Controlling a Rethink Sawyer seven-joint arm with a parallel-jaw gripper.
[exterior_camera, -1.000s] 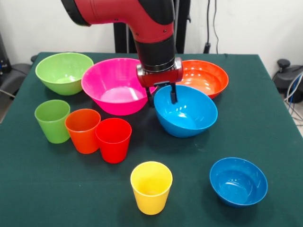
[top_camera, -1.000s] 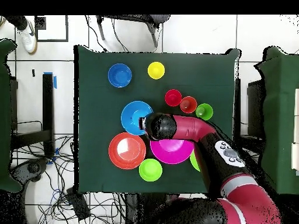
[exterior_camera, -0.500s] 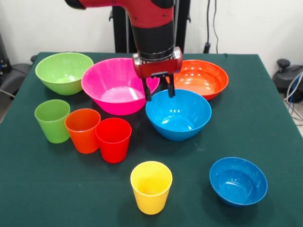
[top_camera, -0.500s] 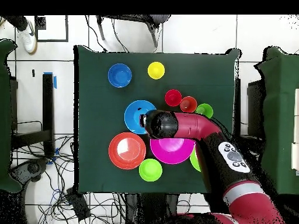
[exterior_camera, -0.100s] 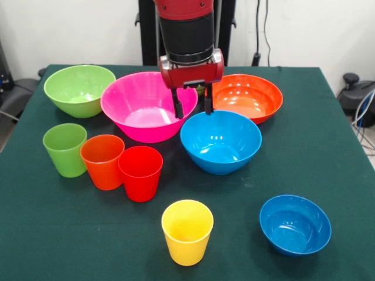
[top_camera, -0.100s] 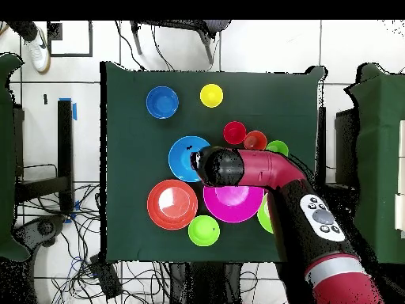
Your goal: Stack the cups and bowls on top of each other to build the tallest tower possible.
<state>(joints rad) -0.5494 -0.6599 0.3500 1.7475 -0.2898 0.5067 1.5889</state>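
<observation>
Gripper (exterior_camera, -0.100s: pixel 191 109) with fingers apart and empty, hanging just above the far rim of the big blue bowl (exterior_camera, -0.100s: pixel 221 142) upright between big pink bowl (exterior_camera, -0.100s: pixel 142 106) and wide orange bowl (exterior_camera, -0.100s: pixel 248 96); overhead, arm (top_camera, -0.100s: pixel 269 178) covering that blue bowl's (top_camera, -0.100s: pixel 183 155) edge.

White tiled floor (top_camera, -0.100s: pixel 261 47), tangled cables (top_camera, -0.100s: pixel 119 273)
</observation>
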